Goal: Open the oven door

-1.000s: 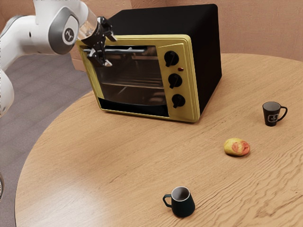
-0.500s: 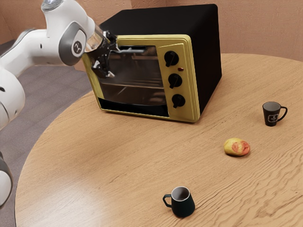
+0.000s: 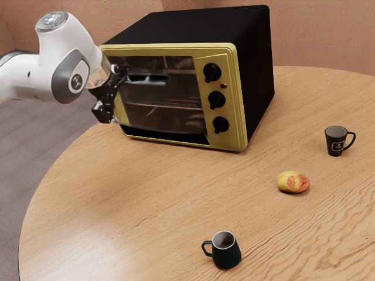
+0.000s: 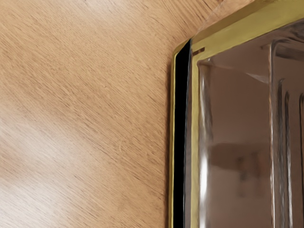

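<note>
Exterior view, left to right. Floor [image 3: 29, 158], grey, past the round edge of the wood-grain worktop [image 3: 135, 199]. White arm [image 3: 35, 76] comes in from the exterior view's left, hand angled down toward the oven.

Tool [image 3: 119, 99]: black, at the oven front's near-left side. Fingers spread wide, one higher, one lower; nothing gripped between them. Upper finger close by the near end of the handle [image 3: 149, 78]; contact, cannot tell.

Oven [image 3: 256, 76]: black body, yellow-gold front frame, standing upright on the worktop. Door [image 3: 161, 120] on its front, glazed, looks slightly ajar, top tipped outward; the bar handle sits in front of the glass, below the frame's upper edge. Rack bars visible through the pane. To the exterior view's right of the door, three black knobs [image 3: 216, 99] in a column, small red light [image 3: 223, 86] beside the upper two.

Next, nearer the camera: dark green mug [image 3: 226, 253], upright. Then a yellow-and-red fruit [image 3: 293, 182], lying well apart from the oven. Last, black mug [image 3: 335, 141] with pale print, upright, beyond the fruit.

Wrist view: gold frame, black lower strip and glass beside bare wood grain.
</note>
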Available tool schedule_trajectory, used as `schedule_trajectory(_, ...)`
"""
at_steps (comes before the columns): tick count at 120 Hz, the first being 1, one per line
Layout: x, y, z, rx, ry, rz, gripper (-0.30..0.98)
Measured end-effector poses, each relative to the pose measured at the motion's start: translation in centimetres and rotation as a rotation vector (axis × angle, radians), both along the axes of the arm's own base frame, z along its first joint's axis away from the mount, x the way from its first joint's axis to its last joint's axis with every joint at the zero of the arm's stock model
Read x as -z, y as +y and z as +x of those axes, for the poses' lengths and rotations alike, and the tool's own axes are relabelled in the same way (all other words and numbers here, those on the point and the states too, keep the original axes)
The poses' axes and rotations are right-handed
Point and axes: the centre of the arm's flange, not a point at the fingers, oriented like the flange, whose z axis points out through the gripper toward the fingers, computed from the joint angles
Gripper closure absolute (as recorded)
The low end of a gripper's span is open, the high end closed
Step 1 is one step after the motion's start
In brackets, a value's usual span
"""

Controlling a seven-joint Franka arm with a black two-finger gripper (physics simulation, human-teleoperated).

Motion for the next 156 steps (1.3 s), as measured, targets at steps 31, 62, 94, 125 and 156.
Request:
schedule_trajectory(31,1.8,1.0,-1.7,-0.030,0.019,-0.007,0.00)
schedule_trajectory(62,3.2,1.2,-2.9,-0.033,0.042,0.018,0.01)
schedule_trajectory(94,3.6,0.0,-8.2,-0.069,0.042,-0.027,0.00)
schedule_trajectory(125,-1.4,-0.8,-15.3,-0.147,-0.038,-0.013,0.00)
schedule_trajectory(156,-5.6,-18.9,-11.3,-0.047,0.157,-0.295,0.00)
